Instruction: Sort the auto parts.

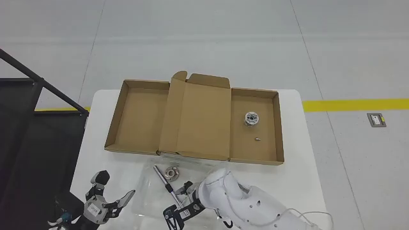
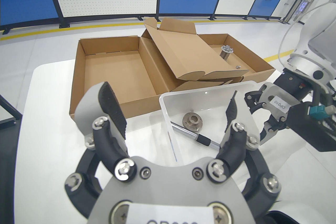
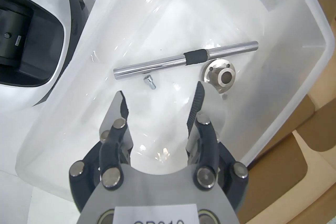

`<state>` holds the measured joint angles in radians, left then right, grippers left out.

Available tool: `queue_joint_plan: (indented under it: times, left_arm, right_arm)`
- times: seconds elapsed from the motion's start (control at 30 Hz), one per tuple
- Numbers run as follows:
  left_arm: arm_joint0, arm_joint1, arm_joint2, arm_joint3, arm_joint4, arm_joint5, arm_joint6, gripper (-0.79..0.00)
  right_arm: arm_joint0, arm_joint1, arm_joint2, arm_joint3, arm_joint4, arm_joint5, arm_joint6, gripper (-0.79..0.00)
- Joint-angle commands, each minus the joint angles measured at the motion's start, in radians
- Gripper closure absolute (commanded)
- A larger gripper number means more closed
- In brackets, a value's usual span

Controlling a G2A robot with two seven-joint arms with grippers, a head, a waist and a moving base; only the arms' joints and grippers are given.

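Note:
A clear plastic bin [image 3: 323, 25] near the table's front edge holds a chrome rod with a black band [image 3: 183, 58], a round metal flange [image 3: 220, 75] and a small bolt [image 3: 149, 82]. My right gripper [image 3: 160, 99] hangs open well above the bin floor, close to the bolt, with nothing between its fingers. My left gripper [image 2: 170, 114] is open and empty to the left of the bin [image 2: 168, 101], facing the flange [image 2: 193, 120] and rod [image 2: 194, 136]. From above, the left gripper [image 1: 115, 188] sits at the front left of the table.
Behind the bin lies an open cardboard box [image 1: 192, 118] with a folded centre flap. Its right compartment holds a gear-like part [image 1: 252, 117] and a small screw [image 1: 257, 138]; the left compartment [image 2: 113, 70] is bare. A black frame stands left of the table.

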<state>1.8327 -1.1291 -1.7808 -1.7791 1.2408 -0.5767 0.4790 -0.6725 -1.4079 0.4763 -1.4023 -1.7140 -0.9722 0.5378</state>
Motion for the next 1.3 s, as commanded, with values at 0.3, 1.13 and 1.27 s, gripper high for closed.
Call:
queue_joint_plan:
  times: [0.3,1.13,1.27]
  left_arm:
    - [0.000,0.000,0.000,0.000,0.000,0.000,0.000,-0.785]
    - [0.000,0.000,0.000,0.000,0.000,0.000,0.000,-0.785]
    - [0.000,0.000,0.000,0.000,0.000,0.000,0.000,-0.785]
  right_arm:
    - [0.081,-0.078,-0.061,0.194,0.049,-0.007,-0.021,-0.339]
    - [0.150,-0.198,-0.135,0.423,0.048,-0.035,-0.091,-0.194]
    - [0.157,-0.209,-0.135,0.445,0.046,-0.037,-0.098,-0.092]
